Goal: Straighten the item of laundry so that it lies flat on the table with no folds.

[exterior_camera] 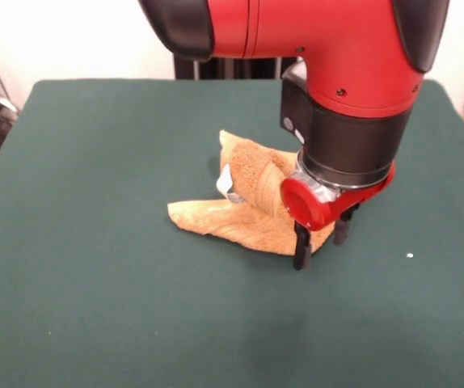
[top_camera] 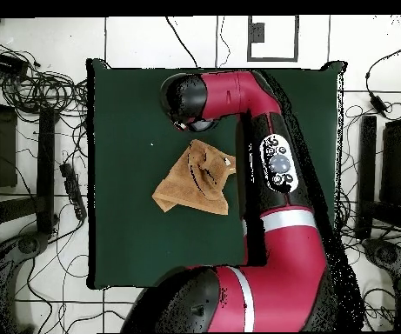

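Towel (exterior_camera: 248, 206) (crumpled) partly hidden behind claw (exterior_camera: 321, 242).

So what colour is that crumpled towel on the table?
Orange-tan, the towel lies on a dark green table; clearest in the front view.

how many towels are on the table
1. A single orange-tan towel lies crumpled near the middle of the green table, partly folded over itself, with the claw at its edge. The arm covers part of the table, so something could be hidden beneath it.
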`<action>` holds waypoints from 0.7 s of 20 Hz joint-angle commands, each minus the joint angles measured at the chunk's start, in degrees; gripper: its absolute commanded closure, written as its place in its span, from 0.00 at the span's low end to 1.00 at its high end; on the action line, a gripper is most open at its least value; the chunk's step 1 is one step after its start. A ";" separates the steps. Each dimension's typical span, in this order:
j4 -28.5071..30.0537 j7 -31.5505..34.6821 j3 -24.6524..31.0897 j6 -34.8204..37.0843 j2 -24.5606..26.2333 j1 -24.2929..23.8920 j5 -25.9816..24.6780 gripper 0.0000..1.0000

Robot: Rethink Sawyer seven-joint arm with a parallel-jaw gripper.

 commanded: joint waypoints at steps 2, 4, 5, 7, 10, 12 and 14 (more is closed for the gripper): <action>1.60 -14.34 2.39 8.00 -4.29 0.26 -1.95 0.00; 2.27 -14.32 2.08 8.72 -5.68 0.31 -2.06 0.00; 2.56 -14.26 2.07 8.96 -6.23 0.29 -2.09 0.00; 3.44 -14.07 1.78 9.63 -7.89 0.45 -2.17 0.00; 5.28 -13.79 1.39 10.51 -10.33 0.43 -2.23 0.00; 5.86 -13.30 1.29 10.42 -10.60 0.29 -2.29 0.00; 6.45 -12.80 1.19 10.32 -10.87 0.15 -2.35 0.00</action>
